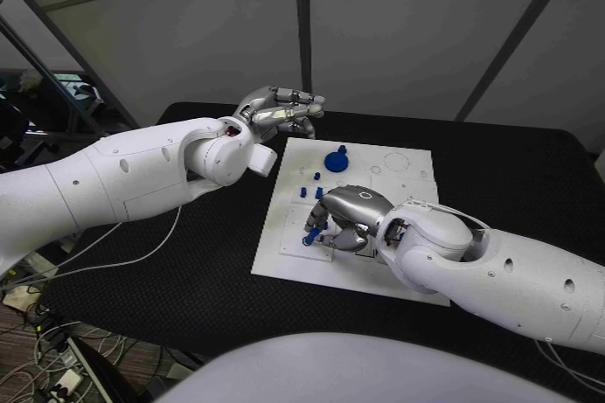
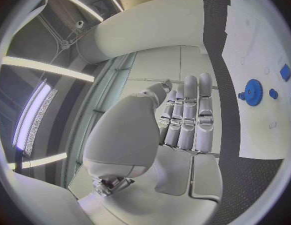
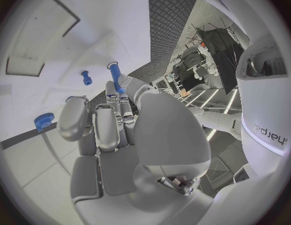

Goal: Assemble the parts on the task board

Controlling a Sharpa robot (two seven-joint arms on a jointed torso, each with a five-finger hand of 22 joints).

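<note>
The white task board [image 1: 406, 191] lies in the middle of the black table. A blue gear [image 1: 337, 161] stands on the board's far part, and two small blue pegs [image 1: 310, 192] stand just in front of it. My right hand [image 1: 344, 215] hovers low over the board's near left part and pinches a long blue peg [image 1: 311, 235] between its fingertips. The right wrist view has that peg [image 3: 115, 77] at the fingertips, with a small peg [image 3: 87, 77] and the gear [image 3: 43, 121] beyond. My left hand [image 1: 280, 108] is raised off the board's far left corner, fingers straight and holding nothing.
Circular outlines [image 1: 396, 161] mark the board's far right part, and a rectangular recess [image 3: 40, 40] shows in the right wrist view. Bare black table [image 1: 189, 246] lies on both sides of the board. Cables [image 1: 51, 350] hang off the table's left edge.
</note>
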